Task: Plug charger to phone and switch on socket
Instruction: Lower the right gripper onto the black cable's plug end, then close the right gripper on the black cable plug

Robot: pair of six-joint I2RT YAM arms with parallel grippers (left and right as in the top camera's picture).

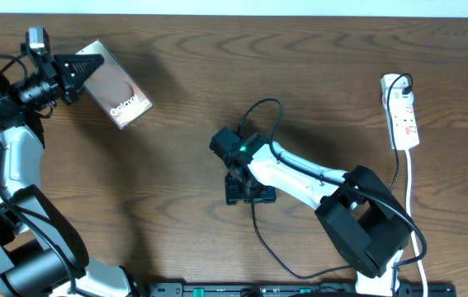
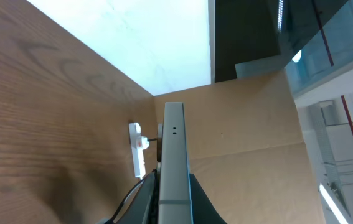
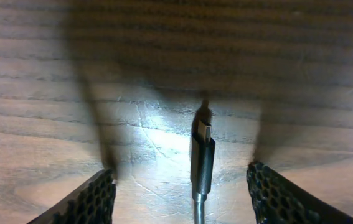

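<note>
One phone [image 1: 116, 89] in left tool [image 1: 75, 66]; right tool [image 3: 179, 179] straddles charger [image 3: 202, 158]

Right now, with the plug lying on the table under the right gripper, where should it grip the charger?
Take the charger's black plug body by its two long sides, behind the metal tip, coming straight down from above. It lies flat on the table, lengthwise between the right gripper's open fingers, so closing leaves the tip free for the phone.
</note>
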